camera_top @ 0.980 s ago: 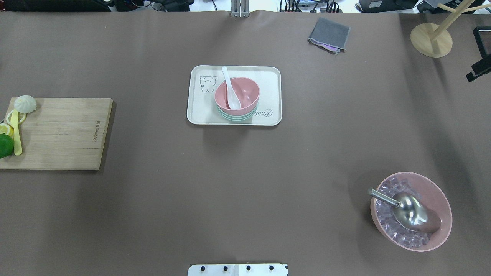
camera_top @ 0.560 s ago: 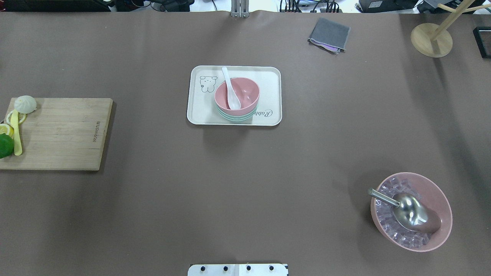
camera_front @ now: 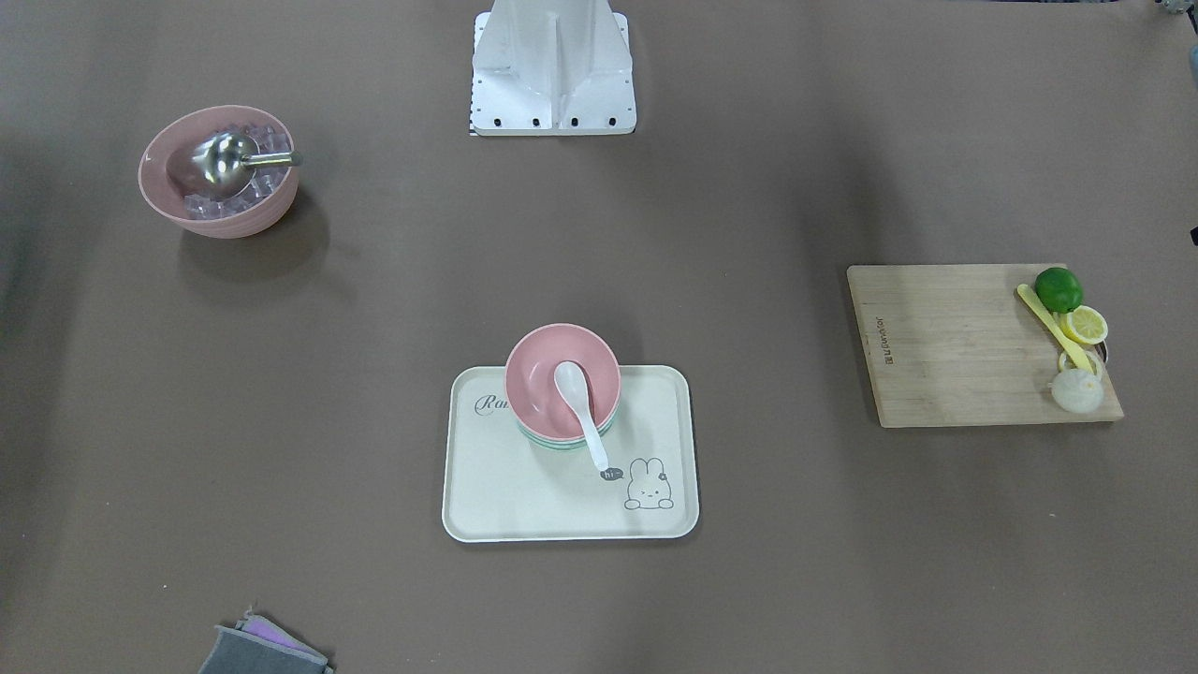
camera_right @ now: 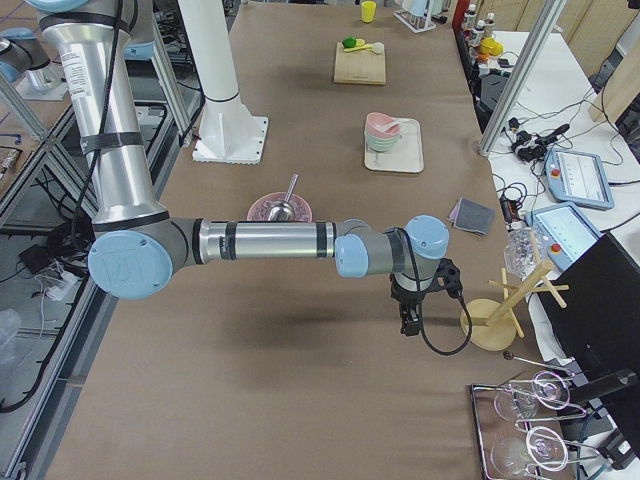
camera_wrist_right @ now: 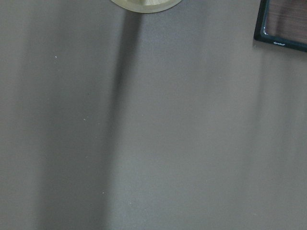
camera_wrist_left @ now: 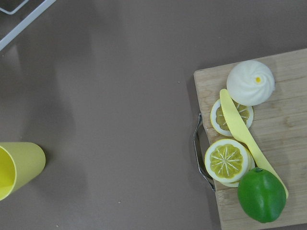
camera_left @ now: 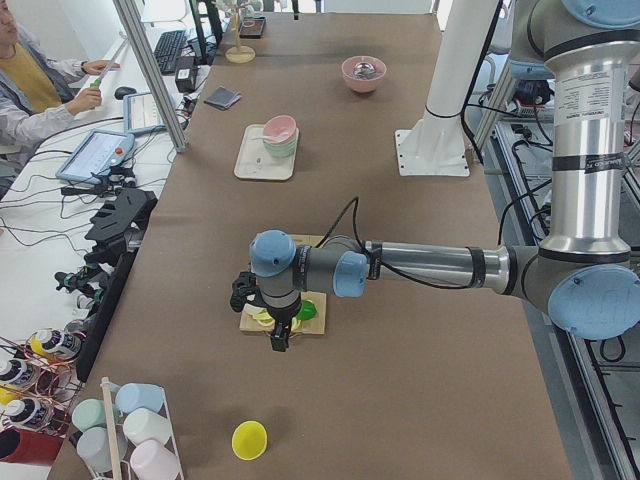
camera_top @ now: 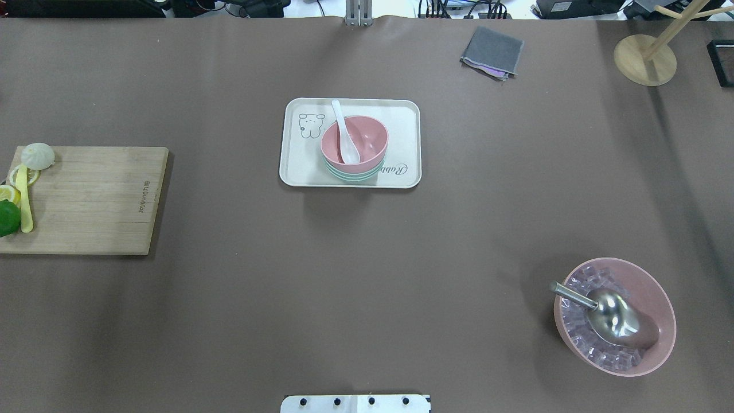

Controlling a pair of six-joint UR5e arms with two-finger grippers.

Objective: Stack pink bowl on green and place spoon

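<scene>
The pink bowl (camera_top: 370, 140) sits nested in the green bowl (camera_top: 352, 175) on the cream tray (camera_top: 298, 166). The white spoon (camera_top: 346, 140) lies in the pink bowl with its handle over the rim. The stack also shows in the front-facing view: pink bowl (camera_front: 538, 374), spoon (camera_front: 582, 412), tray (camera_front: 524, 496). My left gripper (camera_left: 275, 335) hangs over the cutting board's end, far from the tray. My right gripper (camera_right: 410, 322) is near the wooden stand. Both show only in the side views, so I cannot tell whether they are open or shut.
A cutting board (camera_top: 92, 201) with a lime (camera_wrist_left: 261, 194), lemon slices, a bun and a yellow knife lies at the left. A large pink bowl of ice with a metal scoop (camera_top: 613, 315), a grey cloth (camera_top: 492, 51), a wooden stand (camera_top: 645, 60) and a yellow cup (camera_wrist_left: 17, 167) are around.
The dark gripper part at the right edge of the overhead view a second ago has moved out of that view. The bowls, spoon and tray have not moved.
</scene>
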